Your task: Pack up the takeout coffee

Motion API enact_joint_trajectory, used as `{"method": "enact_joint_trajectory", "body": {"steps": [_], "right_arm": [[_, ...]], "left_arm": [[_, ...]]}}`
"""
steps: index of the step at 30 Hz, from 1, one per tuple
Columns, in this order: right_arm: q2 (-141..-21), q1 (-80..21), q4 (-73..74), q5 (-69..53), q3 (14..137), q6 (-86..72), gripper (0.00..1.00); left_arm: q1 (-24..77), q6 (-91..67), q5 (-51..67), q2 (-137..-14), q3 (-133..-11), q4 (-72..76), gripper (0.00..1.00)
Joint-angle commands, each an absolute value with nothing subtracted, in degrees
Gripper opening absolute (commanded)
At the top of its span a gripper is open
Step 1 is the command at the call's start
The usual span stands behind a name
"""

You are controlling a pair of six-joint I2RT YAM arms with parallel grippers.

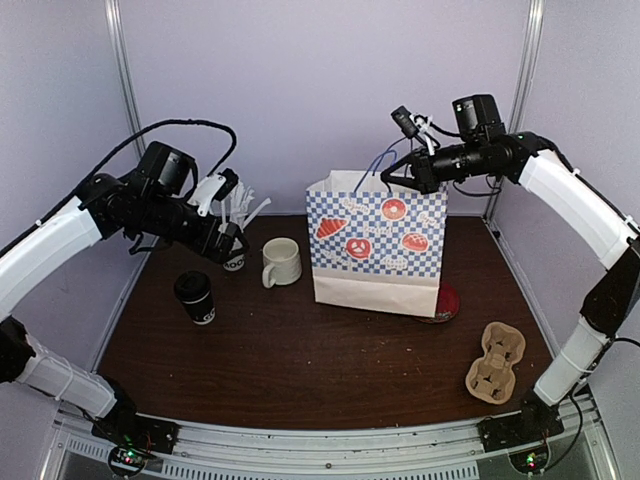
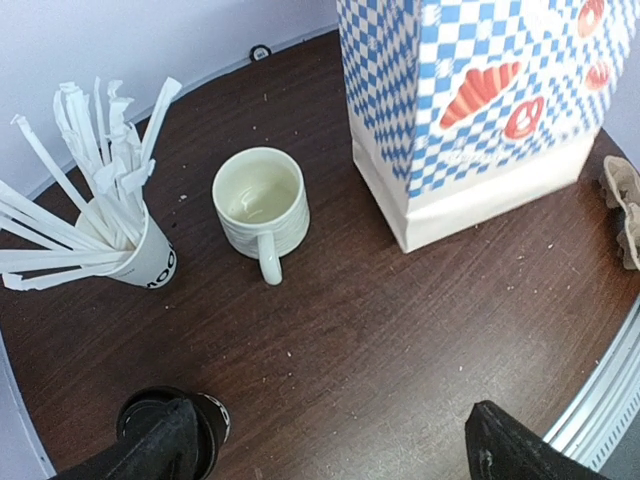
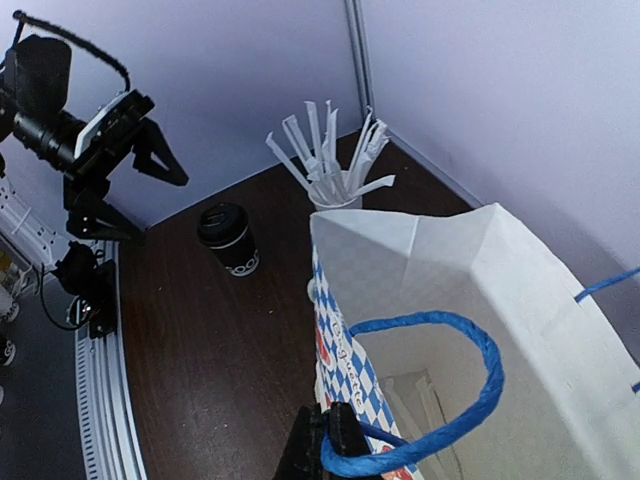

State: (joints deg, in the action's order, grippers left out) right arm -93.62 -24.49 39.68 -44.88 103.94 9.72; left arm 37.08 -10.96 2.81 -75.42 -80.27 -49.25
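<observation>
The takeout coffee (image 1: 195,297) is a black paper cup with a black lid, standing at the table's left. In the left wrist view it (image 2: 214,422) is partly hidden behind one finger (image 2: 160,445). My left gripper (image 1: 224,240) hangs open and empty above the table, behind the cup; in its wrist view (image 2: 335,445) the jaws are wide apart. My right gripper (image 1: 415,176) is shut on the blue rope handle (image 3: 440,400) of the blue-checked paper bag (image 1: 378,255). It holds the bag's mouth (image 3: 480,290) open. The cup also shows in the right wrist view (image 3: 228,238).
A similar cup full of white straws (image 1: 237,250) (image 2: 140,250) and a cream mug (image 1: 281,262) (image 2: 260,205) stand between the coffee and the bag. A red disc (image 1: 448,300) lies by the bag's right corner. A cardboard cup carrier (image 1: 497,362) lies front right.
</observation>
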Motion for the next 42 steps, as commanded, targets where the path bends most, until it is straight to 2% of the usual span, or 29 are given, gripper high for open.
{"method": "enact_joint_trajectory", "body": {"steps": [1, 5, 9, 19, 30, 31, 32, 34, 36, 38, 42], "right_arm": [[-91.78, -29.12, 45.63, -50.62, 103.56, 16.97, 0.00], [-91.12, -33.07, 52.19, -53.21, 103.80, 22.31, 0.00], [-90.81, -37.08, 58.76, -54.76, 104.33, 27.11, 0.00], [-89.90, -43.42, 76.42, -55.70, 106.69, 41.39, 0.00], [-87.28, -43.64, 79.34, -53.72, 105.84, 42.73, 0.02], [-87.07, -43.52, 79.19, -53.55, 105.92, 42.50, 0.04], [-86.96, -43.50, 78.95, -53.01, 105.99, 42.31, 0.12], [-86.99, -43.46, 79.11, -51.27, 106.42, 42.19, 0.36], [-87.00, -43.08, 81.23, -49.86, 107.79, 43.09, 0.52], [-86.10, -41.76, 83.80, -49.30, 108.67, 44.11, 0.56], [-80.88, -34.53, 84.18, -47.27, 104.21, 44.73, 0.58]], "left_arm": [[37.35, -13.10, 3.09, -72.66, -81.80, -44.83, 0.98], [37.35, -12.78, 4.26, -69.65, -80.78, -41.81, 0.98], [37.35, -11.79, 6.72, -68.95, -81.80, -41.40, 0.92], [37.42, -7.61, 14.41, -73.78, -86.22, -41.12, 0.84], [38.06, -6.92, 15.66, -78.11, -89.73, -40.00, 0.84], [38.06, -6.96, 15.72, -78.05, -89.41, -39.65, 0.84], [38.06, -7.02, 15.84, -78.17, -89.19, -39.49, 0.84], [38.06, -7.10, 16.14, -78.43, -88.99, -39.46, 0.84], [38.06, -7.12, 16.14, -78.36, -88.66, -39.41, 0.84], [38.06, -7.04, 15.66, -77.76, -88.04, -39.39, 0.84], [38.06, -6.51, 12.72, -75.52, -85.93, -39.47, 0.86]]}}
